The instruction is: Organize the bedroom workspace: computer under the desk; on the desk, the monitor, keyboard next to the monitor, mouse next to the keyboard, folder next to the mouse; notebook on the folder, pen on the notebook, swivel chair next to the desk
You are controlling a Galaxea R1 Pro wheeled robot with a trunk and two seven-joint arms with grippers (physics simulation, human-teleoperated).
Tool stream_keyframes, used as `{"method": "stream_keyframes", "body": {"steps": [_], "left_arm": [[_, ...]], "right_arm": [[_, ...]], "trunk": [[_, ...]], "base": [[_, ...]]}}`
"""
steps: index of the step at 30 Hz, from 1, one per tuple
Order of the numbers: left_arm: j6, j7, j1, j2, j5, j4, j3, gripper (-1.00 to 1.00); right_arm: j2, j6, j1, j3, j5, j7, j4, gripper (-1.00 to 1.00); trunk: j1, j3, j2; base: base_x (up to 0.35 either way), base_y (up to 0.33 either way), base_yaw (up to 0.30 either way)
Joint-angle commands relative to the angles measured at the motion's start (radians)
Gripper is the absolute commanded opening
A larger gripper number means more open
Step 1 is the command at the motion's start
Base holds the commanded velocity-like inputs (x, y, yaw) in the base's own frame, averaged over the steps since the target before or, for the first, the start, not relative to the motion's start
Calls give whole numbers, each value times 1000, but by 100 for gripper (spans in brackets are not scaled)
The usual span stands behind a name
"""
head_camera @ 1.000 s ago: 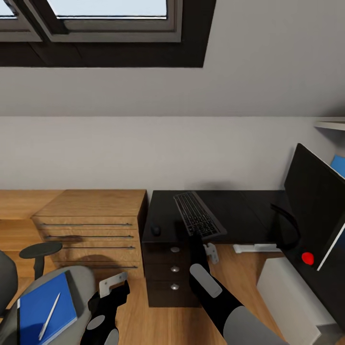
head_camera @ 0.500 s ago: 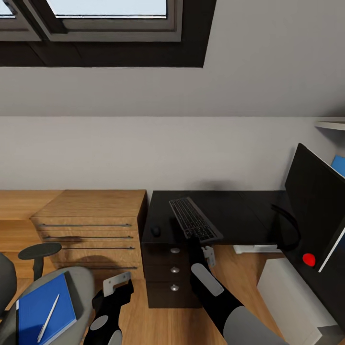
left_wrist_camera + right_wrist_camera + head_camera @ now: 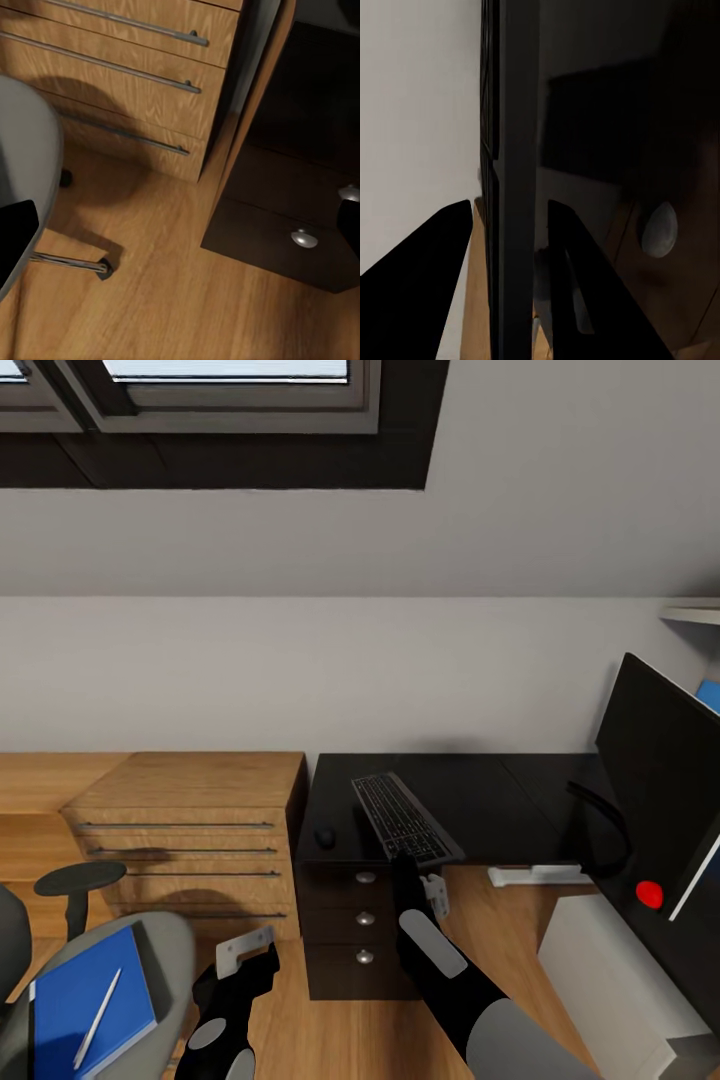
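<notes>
The right gripper (image 3: 415, 865) pinches the near edge of the flat, dark keyboard (image 3: 403, 820), which it holds just above the glossy black desk (image 3: 490, 800); a small rounded mouse (image 3: 325, 837) sits nearby. I cannot tell how wide the left gripper (image 3: 243, 952) stands; a blue folder (image 3: 85, 1000) with a slim pen (image 3: 97, 1019) rests on the grey chair (image 3: 165, 960).

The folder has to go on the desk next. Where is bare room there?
Bare desk top lies between the keyboard and the monitor, back to the wall. Crowded: the left end, where the mouse sits beside the keyboard.
</notes>
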Motion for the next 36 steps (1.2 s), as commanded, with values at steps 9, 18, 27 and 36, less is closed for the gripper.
{"method": "stream_keyframes", "body": {"steps": [9, 18, 27, 36], "left_arm": [[3, 7, -1, 0, 6, -1, -1, 100], [3, 7, -1, 0, 6, -1, -1, 100], [5, 7, -1, 1, 6, -1, -1, 100], [6, 6, -1, 5, 7, 5, -1, 100]], "right_arm": [[0, -5, -1, 3, 2, -5, -1, -100], [0, -5, -1, 5, 4, -7, -1, -100], [0, -5, -1, 7, 5, -7, -1, 100], [0, -5, -1, 8, 5, -5, -1, 100]], "trunk": [[12, -11, -22], [12, -11, -22], [12, -11, -22], [12, -11, -22]], "base": [[0, 0, 0], [0, 0, 0], [0, 0, 0], [0, 0, 0]]}}
